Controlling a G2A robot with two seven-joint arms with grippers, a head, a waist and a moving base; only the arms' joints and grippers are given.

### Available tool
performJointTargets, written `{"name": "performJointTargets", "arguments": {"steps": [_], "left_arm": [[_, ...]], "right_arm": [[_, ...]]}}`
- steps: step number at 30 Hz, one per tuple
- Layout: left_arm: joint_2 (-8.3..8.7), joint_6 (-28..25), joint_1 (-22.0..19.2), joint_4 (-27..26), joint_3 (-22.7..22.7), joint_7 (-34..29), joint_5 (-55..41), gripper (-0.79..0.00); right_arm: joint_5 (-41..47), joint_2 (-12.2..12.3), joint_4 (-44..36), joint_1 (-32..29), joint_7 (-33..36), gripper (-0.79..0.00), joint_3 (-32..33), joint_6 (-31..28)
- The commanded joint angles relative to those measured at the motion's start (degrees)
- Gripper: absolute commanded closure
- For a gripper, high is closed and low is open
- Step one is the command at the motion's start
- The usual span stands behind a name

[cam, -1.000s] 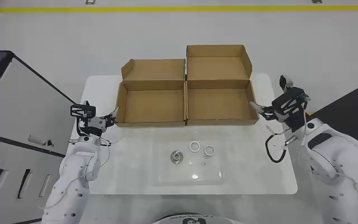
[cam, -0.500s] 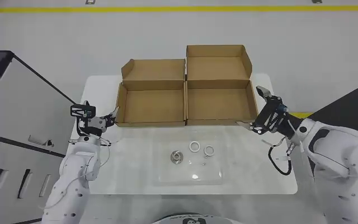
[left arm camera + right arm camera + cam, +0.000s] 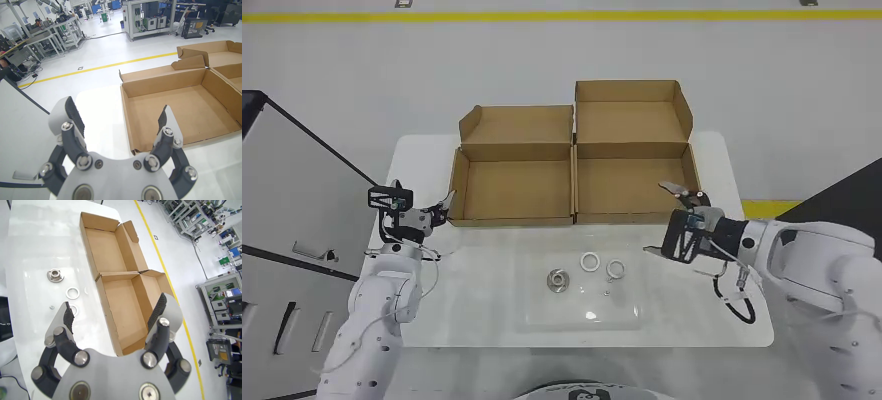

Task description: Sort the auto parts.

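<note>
Just past one fingertip of my right end effector (image 3: 654, 217), whose fingers stand apart and empty, a flat ring (image 3: 616, 268) lies on the bench (image 3: 692, 300), with a second ring (image 3: 589, 261) and a tiny metal piece (image 3: 607, 293) next out and the flanged hub (image 3: 558, 280) farthest. I judge the rings thin, stiff, light and slick, best pinched across the rim, and the hub heavier, best taken by its raised collar. Alongside stands the near cardboard box (image 3: 637, 185) with upright walls to clear, then the far cardboard box (image 3: 514, 188), and beyond it my left end effector (image 3: 118, 103) hangs spread and empty, well apart, leaving open room.
</note>
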Motion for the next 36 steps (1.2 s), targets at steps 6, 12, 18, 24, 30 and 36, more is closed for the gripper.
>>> {"name": "performJointTargets", "arguments": {"steps": [6,12,18,24,30,36], "left_arm": [[0.0,0.0,0.0,0.0,0.0,0.0,0.0,-0.785],[0.0,0.0,0.0,0.0,0.0,0.0,0.0,-0.785],[0.0,0.0,0.0,0.0,0.0,0.0,0.0,-0.785],[0.0,0.0,0.0,0.0,0.0,0.0,0.0,-0.785],[0.0,0.0,0.0,0.0,0.0,0.0,0.0,-0.785],[0.0,0.0,0.0,0.0,0.0,0.0,0.0,-0.785]], "right_arm": [[-3.18,1.45,-0.33,1.62,2.16,-0.785,-4.71,-0.04],[-5.48,3.32,0.51,4.16,2.34,-0.785,-8.0,-0.04],[-6.81,5.7,1.45,7.28,2.29,-0.785,-11.55,-0.04],[-6.94,8.21,2.39,10.95,1.67,-0.785,-15.44,-0.04],[-6.56,10.65,3.05,14.55,0.78,-0.785,-20.24,-0.04],[-5.83,12.84,3.31,17.9,-0.02,-0.785,-25.12,-0.04]]}}
